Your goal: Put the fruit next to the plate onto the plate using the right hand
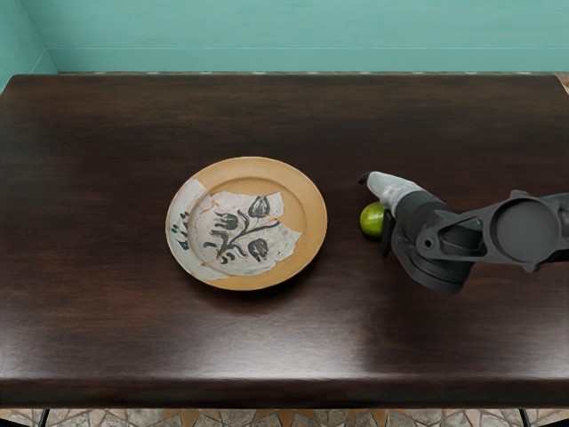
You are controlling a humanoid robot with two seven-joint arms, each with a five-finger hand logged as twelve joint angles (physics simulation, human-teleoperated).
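lime [372,219] on the dark table [107,311], just right of the plate [308,212] (orange rim, floral centre).
right hand [394,210] sits against the lime's right side; whether it grips it cannot be told.

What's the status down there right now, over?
Right hand at the lime, grasp unclear; left arm out of view. Lime beside the plate's right edge, not on it yet. Nothing lies between them.
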